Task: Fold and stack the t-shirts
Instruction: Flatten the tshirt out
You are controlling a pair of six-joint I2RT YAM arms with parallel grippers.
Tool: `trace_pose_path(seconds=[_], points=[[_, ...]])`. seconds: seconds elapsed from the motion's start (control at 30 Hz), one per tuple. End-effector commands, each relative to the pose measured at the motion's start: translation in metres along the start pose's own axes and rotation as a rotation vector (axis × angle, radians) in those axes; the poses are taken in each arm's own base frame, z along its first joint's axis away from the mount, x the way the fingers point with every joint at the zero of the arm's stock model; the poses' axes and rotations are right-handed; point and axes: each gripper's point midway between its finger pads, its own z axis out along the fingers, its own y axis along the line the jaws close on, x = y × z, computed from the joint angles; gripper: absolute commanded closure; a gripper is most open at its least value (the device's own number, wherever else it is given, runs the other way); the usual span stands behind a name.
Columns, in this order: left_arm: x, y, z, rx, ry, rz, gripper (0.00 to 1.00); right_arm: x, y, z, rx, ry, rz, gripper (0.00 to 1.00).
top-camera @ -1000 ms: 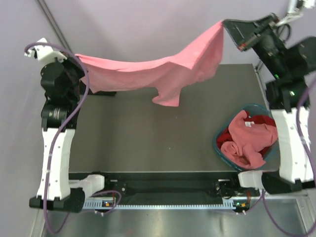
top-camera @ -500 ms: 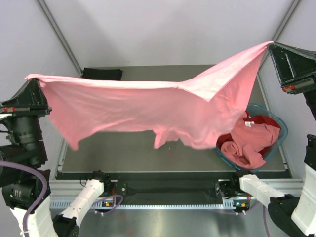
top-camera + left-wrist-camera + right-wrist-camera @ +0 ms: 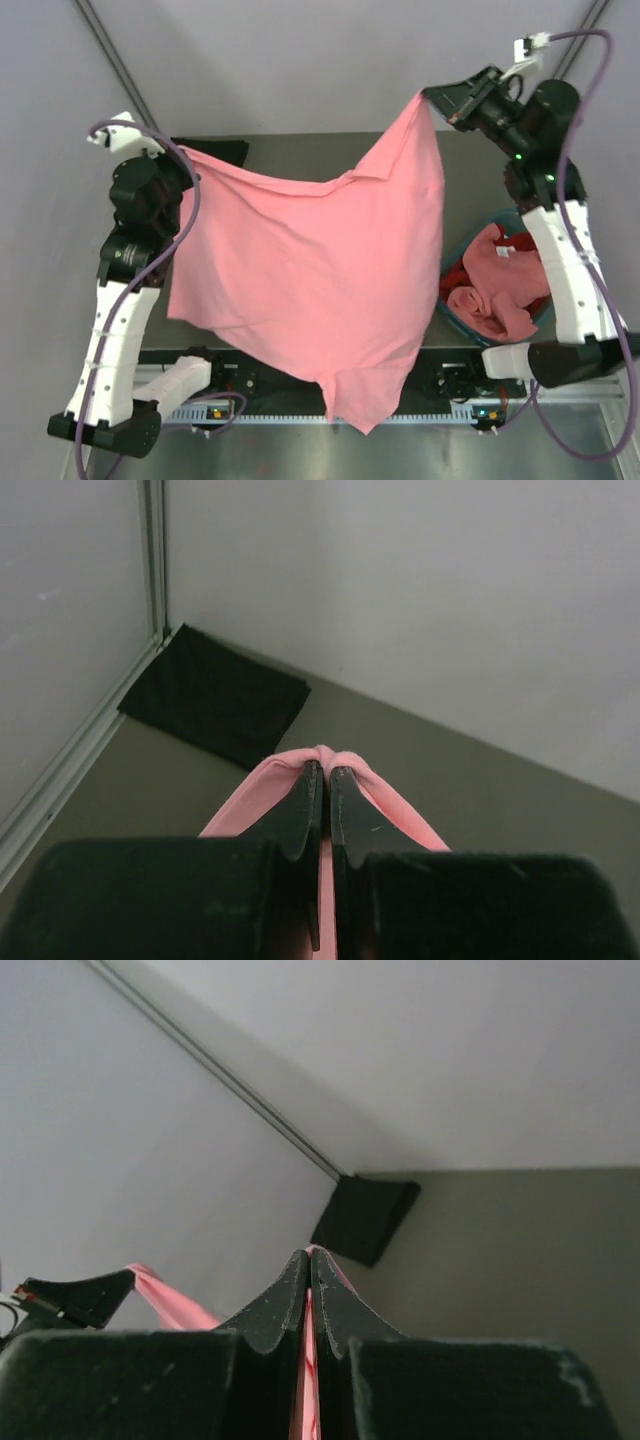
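Observation:
A salmon pink t-shirt (image 3: pixel 320 280) hangs spread in the air between both arms, its lower end drooping past the table's near edge. My left gripper (image 3: pixel 180 150) is shut on one corner of it at the far left; the wrist view shows pink cloth (image 3: pixel 322 755) pinched at the fingertips (image 3: pixel 322 770). My right gripper (image 3: pixel 432 97) is shut on the other corner, high at the far right, with pink cloth (image 3: pixel 306 1380) between the jaws (image 3: pixel 310 1256). A folded black t-shirt (image 3: pixel 215 150) lies at the table's far left corner, and shows in both wrist views (image 3: pixel 215 695) (image 3: pixel 365 1218).
A round teal basket (image 3: pixel 565 260) at the right side of the table holds a crumpled pink tee (image 3: pixel 505 285) over a red one (image 3: pixel 535 245). The dark table (image 3: pixel 480 170) is mostly hidden by the hanging shirt. Grey walls enclose the far side.
Both arms moved lower. The pink t-shirt went from stretched flat and wide to hanging long toward the near edge.

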Motion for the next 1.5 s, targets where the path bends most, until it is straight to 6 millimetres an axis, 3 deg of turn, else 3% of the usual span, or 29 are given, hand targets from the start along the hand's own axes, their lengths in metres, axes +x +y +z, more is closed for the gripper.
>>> trace_pose_path(seconds=[0.0,0.03,0.13,0.2,0.33,0.37,0.43,0.47,0.5,0.53,0.6,0.67,0.97,1.03,1.13,1.27,1.3,1.37,1.4,1.43,1.47], points=[[0.028,0.010,0.008,-0.027,0.046,0.038,1.00,0.015,-0.017,0.025,-0.033,0.010,0.007,1.00],[0.060,0.021,0.015,-0.057,0.111,0.069,1.00,0.022,-0.025,0.032,-0.038,0.016,0.009,1.00],[0.109,0.053,0.032,-0.156,0.218,0.119,1.00,0.048,-0.066,0.057,0.013,0.071,0.014,1.00],[0.126,0.077,0.045,-0.231,0.261,0.136,1.00,0.062,-0.092,0.073,0.036,0.095,0.011,1.00],[0.202,0.115,0.059,-0.336,0.450,0.204,1.00,0.083,-0.143,0.101,0.082,0.117,0.020,1.00],[0.212,0.121,0.060,-0.350,0.477,0.213,1.00,0.096,-0.163,0.111,0.102,0.140,0.041,1.00],[0.239,0.134,0.063,-0.386,0.550,0.237,1.00,0.096,-0.178,0.122,0.105,0.134,0.047,1.00],[0.247,0.138,0.064,-0.395,0.571,0.244,1.00,0.108,-0.196,0.129,0.125,0.155,0.059,1.00],[0.254,0.141,0.065,-0.404,0.589,0.249,1.00,0.105,-0.198,0.135,0.120,0.149,0.055,1.00],[0.265,0.146,0.068,-0.418,0.622,0.260,1.00,0.117,-0.217,0.141,0.141,0.170,0.070,1.00],[0.276,0.148,0.078,-0.430,0.652,0.270,1.00,0.114,-0.222,0.150,0.131,0.170,0.071,1.00],[0.283,0.151,0.084,-0.439,0.669,0.275,1.00,0.126,-0.239,0.158,0.147,0.194,0.086,1.00],[0.288,0.145,0.136,-0.449,0.669,0.272,1.00,0.121,-0.260,0.169,0.158,0.198,0.102,1.00],[0.281,0.141,0.145,-0.443,0.649,0.265,1.00,0.114,-0.263,0.168,0.163,0.183,0.106,1.00],[0.262,0.131,0.154,-0.427,0.601,0.249,1.00,0.096,-0.253,0.168,0.135,0.153,0.114,1.00],[0.218,0.114,0.157,-0.394,0.503,0.215,1.00,0.062,-0.217,0.163,0.085,0.101,0.095,1.00],[0.197,0.107,0.154,-0.378,0.456,0.199,1.00,0.055,-0.208,0.160,0.073,0.090,0.091,1.00],[0.175,0.100,0.147,-0.362,0.408,0.183,1.00,0.032,-0.177,0.149,0.036,0.052,0.065,1.00],[0.153,0.094,0.138,-0.346,0.362,0.167,1.00,0.028,-0.168,0.144,0.028,0.046,0.060,1.00],[0.143,0.092,0.132,-0.337,0.338,0.159,1.00,0.010,-0.141,0.131,-0.003,0.012,0.033,1.00],[0.132,0.089,0.126,-0.329,0.314,0.151,1.00,0.002,-0.129,0.124,-0.013,-0.003,0.021,1.00]])
